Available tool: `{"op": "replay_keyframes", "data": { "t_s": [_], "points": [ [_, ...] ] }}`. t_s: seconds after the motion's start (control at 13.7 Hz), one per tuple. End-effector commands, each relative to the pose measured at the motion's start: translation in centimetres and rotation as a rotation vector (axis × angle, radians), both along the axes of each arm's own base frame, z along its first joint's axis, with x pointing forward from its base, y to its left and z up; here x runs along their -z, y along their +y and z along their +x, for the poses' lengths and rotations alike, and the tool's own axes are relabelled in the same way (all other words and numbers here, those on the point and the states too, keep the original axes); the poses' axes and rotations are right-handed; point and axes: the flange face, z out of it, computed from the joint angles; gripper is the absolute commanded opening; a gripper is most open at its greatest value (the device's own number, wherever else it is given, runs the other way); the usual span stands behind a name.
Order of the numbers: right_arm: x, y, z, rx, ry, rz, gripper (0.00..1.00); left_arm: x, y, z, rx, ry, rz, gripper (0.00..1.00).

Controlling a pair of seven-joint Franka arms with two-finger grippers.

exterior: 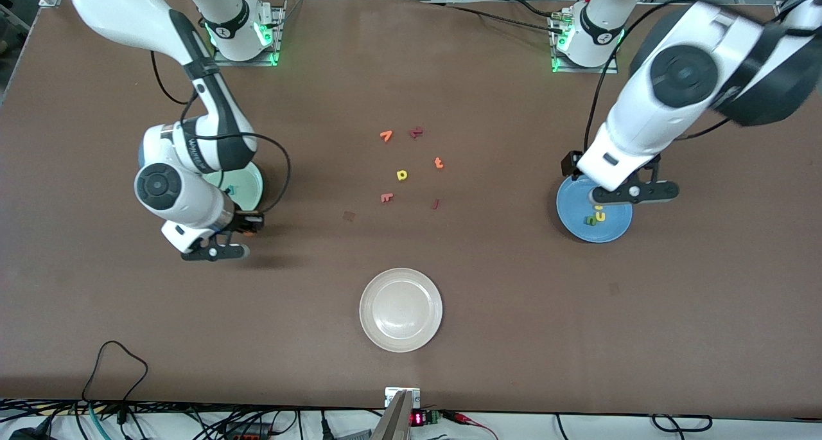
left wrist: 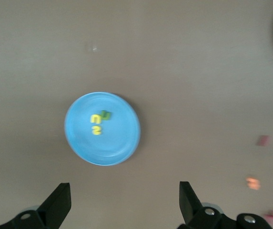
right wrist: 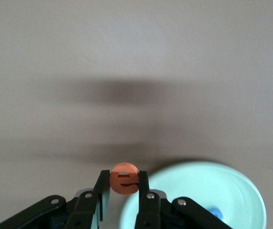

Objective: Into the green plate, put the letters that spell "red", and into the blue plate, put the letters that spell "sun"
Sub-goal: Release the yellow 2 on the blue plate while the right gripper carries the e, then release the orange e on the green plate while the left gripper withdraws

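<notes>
My right gripper (right wrist: 124, 176) is shut on the orange "e" (right wrist: 123, 180) and holds it above bare table, just off the rim of the green plate (right wrist: 200, 191). A blue "d" (right wrist: 214, 213) lies in that plate. In the front view the right gripper (exterior: 215, 251) hangs beside the green plate (exterior: 247, 186), which the arm partly hides. The blue plate (exterior: 594, 225) holds the yellow "u" (exterior: 599, 207), the yellow "s" (exterior: 601, 216) and the green "n" (exterior: 589, 221). My left gripper (exterior: 632, 194) hovers open over that plate's rim with nothing in it.
Loose letters lie mid-table: an orange one (exterior: 386, 135), a dark red one (exterior: 416, 132), an orange "t" (exterior: 438, 163), a yellow "p" shape (exterior: 402, 175), a pink-red one (exterior: 386, 197) and a thin red one (exterior: 435, 203). A cream-white plate (exterior: 401, 309) sits nearer the camera.
</notes>
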Motion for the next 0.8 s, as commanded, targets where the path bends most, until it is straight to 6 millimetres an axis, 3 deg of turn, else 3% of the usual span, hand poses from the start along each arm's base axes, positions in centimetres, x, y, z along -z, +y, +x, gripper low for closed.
{"op": "replay_keyframes", "data": {
  "t_s": [0.0, 0.15, 0.22, 0.51, 0.73],
  "points": [
    [0.4, -0.5, -5.5, -0.001, 0.028, 0.0, 0.0, -2.9, 2.2, 0.3, 0.085, 0.003, -0.014, 1.0],
    [2.6, -1.5, -8.5, 0.001, 0.002, 0.005, 0.0, -3.8, 6.2, 0.5, 0.121, 0.027, -0.047, 1.0],
    [3.4, -1.7, -9.6, 0.001, -0.009, 0.009, 0.0, -3.7, 7.2, 0.5, 0.134, 0.044, -0.095, 1.0],
    [3.6, -2.9, -10.9, 0.015, 0.002, 0.004, 0.0, -3.2, 11.3, 0.9, 0.23, 0.06, -0.071, 1.0],
    [4.2, -3.1, -10.9, 0.022, 0.005, 0.003, 0.02, -2.2, 10.2, 1.3, 0.261, 0.054, -0.037, 1.0]
  ]
}}
